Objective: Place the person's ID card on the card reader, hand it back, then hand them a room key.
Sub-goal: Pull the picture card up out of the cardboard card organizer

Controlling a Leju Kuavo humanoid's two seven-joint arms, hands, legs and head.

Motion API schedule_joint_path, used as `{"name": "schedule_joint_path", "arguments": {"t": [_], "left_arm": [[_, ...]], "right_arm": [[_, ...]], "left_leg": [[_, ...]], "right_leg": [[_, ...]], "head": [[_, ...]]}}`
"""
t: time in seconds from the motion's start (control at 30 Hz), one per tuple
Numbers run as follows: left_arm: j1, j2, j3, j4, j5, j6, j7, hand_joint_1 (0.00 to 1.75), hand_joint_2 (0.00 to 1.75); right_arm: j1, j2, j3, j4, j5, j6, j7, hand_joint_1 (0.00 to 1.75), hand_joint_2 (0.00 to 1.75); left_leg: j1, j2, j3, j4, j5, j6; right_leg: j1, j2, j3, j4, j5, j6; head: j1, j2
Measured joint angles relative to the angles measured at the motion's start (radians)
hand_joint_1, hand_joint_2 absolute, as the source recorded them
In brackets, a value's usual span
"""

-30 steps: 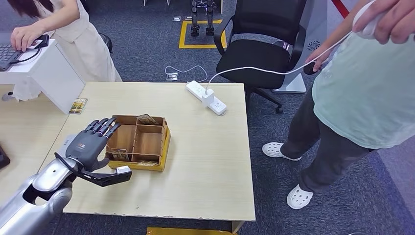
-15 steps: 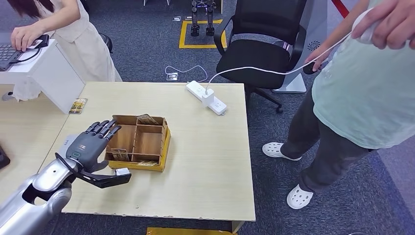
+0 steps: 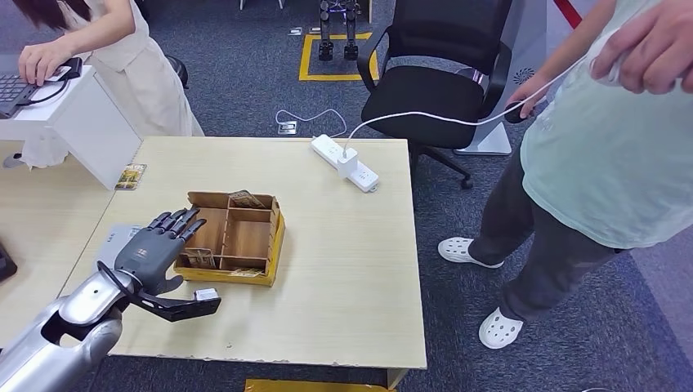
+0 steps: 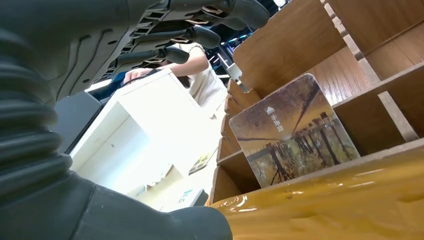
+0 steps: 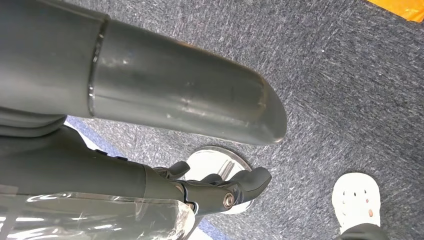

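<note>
— Position of the left hand (image 3: 155, 249)?
— Over the near left part of the wooden surface (image 3: 351, 269), right at the left wall of the divided wooden box (image 3: 245, 233). Its fingers (image 3: 181, 219) are stretched out straight and slightly fanned, reaching across the box's left edge. The thumb (image 3: 190, 304) sticks out wide to the side, in front of the box's yellow front wall. It holds nothing.

— And the room key?
— A key card (image 4: 295, 135) with a sepia picture of a pier stands upright in the near left compartment, leaning against a divider, just beside the fingers but not touched. A second card (image 3: 245, 198) leans in a far compartment.

— Any other card?
— A small one (image 3: 131, 175) lies flat on the surface at the foot of the white stand (image 3: 78, 122), well apart from the hand. I cannot tell whether it is the ID.

— The reader?
— A flat grey device (image 3: 113, 237) lies mostly hidden behind the hand; I cannot say what it is.

— Right hand (image 5: 215, 190)?
— It hangs above the carpet near a white shoe (image 5: 356, 200). Its fingers are fully open.

— People?
— One in a pale green shirt (image 3: 605, 155) stands to the right of the surface, holding a white cable (image 3: 425, 118) that runs to the power strip (image 3: 343, 163). Another, in cream (image 3: 122, 57), rests a hand on a keyboard at far left.
</note>
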Motion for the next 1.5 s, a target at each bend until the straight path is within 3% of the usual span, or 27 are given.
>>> {"name": "schedule_joint_path", "arguments": {"t": [0.07,0.13,0.23,0.33,0.47,0.63,0.8,0.9,0.97,1.03,1.1,1.5], "left_arm": [[0.0,0.003,-0.001,0.003,0.003,-0.008,-0.001,1.54,1.75],[0.0,0.009,-0.002,0.005,0.004,-0.015,-0.002,1.55,1.75],[0.0,0.017,-0.006,0.007,0.005,-0.018,-0.003,1.4,1.75],[0.0,0.019,-0.007,0.008,0.007,-0.018,-0.003,1.48,1.75],[0.001,0.028,-0.008,0.008,0.012,-0.02,-0.003,1.35,1.75],[0.003,0.033,-0.008,0.008,0.014,-0.021,-0.003,1.47,1.75],[0.004,0.033,-0.008,0.008,0.014,-0.021,-0.003,1.46,1.75],[0.009,0.034,-0.008,0.008,0.018,-0.021,-0.003,1.41,1.75],[0.015,0.035,-0.008,0.008,0.027,-0.021,-0.003,1.26,1.75],[0.019,0.035,-0.008,0.008,0.032,-0.021,-0.003,0.56,1.75],[0.02,0.035,-0.008,0.008,0.032,-0.021,-0.003,0.02,1.75],[0.023,0.033,-0.005,0.008,0.033,-0.013,0.0,0.0,1.75]], "right_arm": [[-0.001,0.0,-0.001,0.0,0.001,0.0,0.0,0.0,0.0],[-0.002,0.0,-0.002,0.0,0.003,0.0,0.002,0.0,0.0],[-0.004,0.0,-0.004,0.0,0.006,0.0,0.005,0.0,0.0],[-0.005,0.0,-0.006,0.0,0.006,0.0,0.006,0.0,0.0],[-0.005,0.0,-0.008,0.0,0.006,0.0,0.006,0.0,0.0],[-0.005,0.0,-0.008,0.0,0.006,0.001,0.006,0.0,0.0],[-0.005,0.0,-0.008,0.0,0.006,0.001,0.006,0.0,0.0],[-0.005,0.0,-0.008,0.0,0.006,0.001,0.006,0.0,0.0],[-0.005,0.0,-0.009,0.0,0.007,0.001,0.006,0.0,0.0],[-0.005,0.0,-0.01,0.0,0.007,0.001,0.006,0.0,0.0],[-0.005,0.0,-0.01,0.0,0.008,0.001,0.006,0.0,0.0],[-0.005,0.0,-0.011,0.0,0.017,0.001,0.006,0.0,0.0]], "left_leg": [[0.0,0.0,0.0,0.0,0.0,0.0],[0.0,0.0,0.0,0.0,0.0,0.0],[0.0,0.0,0.0,0.0,0.0,0.0],[0.0,0.0,0.0,0.0,0.0,0.0],[0.0,0.0,0.0,0.0,0.0,0.0],[0.0,0.0,0.0,0.0,0.0,0.0],[0.0,0.0,0.0,0.0,0.0,0.0],[0.0,0.0,0.0,0.0,0.0,0.0],[0.0,0.0,0.0,0.0,0.0,0.0],[0.0,0.0,0.0,0.0,0.0,0.0],[0.0,0.0,0.0,0.0,0.0,0.0],[0.0,0.0,0.0,0.0,0.0,0.0]], "right_leg": [[0.0,0.0,0.0,0.0,0.0,0.0],[0.0,0.0,0.0,0.0,0.0,0.0],[0.0,0.0,0.0,0.0,0.0,0.0],[0.0,0.0,0.0,0.0,0.0,0.0],[0.0,0.0,0.0,0.0,0.0,0.0],[0.0,0.0,0.0,0.0,0.0,0.0],[0.0,0.0,0.0,0.0,0.0,0.0],[0.0,0.0,0.0,0.0,0.0,0.0],[0.0,0.0,0.0,0.0,0.0,0.0],[0.0,0.0,0.0,0.0,0.0,0.0],[0.0,0.0,0.0,0.0,0.0,0.0],[0.0,0.0,0.0,0.0,0.0,0.0]], "head": [[0.0,0.0],[0.0,0.0],[0.0,0.0],[0.0,0.0],[0.0,0.0],[0.0,0.0],[0.0,0.0],[0.0,0.0],[0.0,0.0],[0.0,0.0],[0.0,0.0],[0.0,0.0]]}}
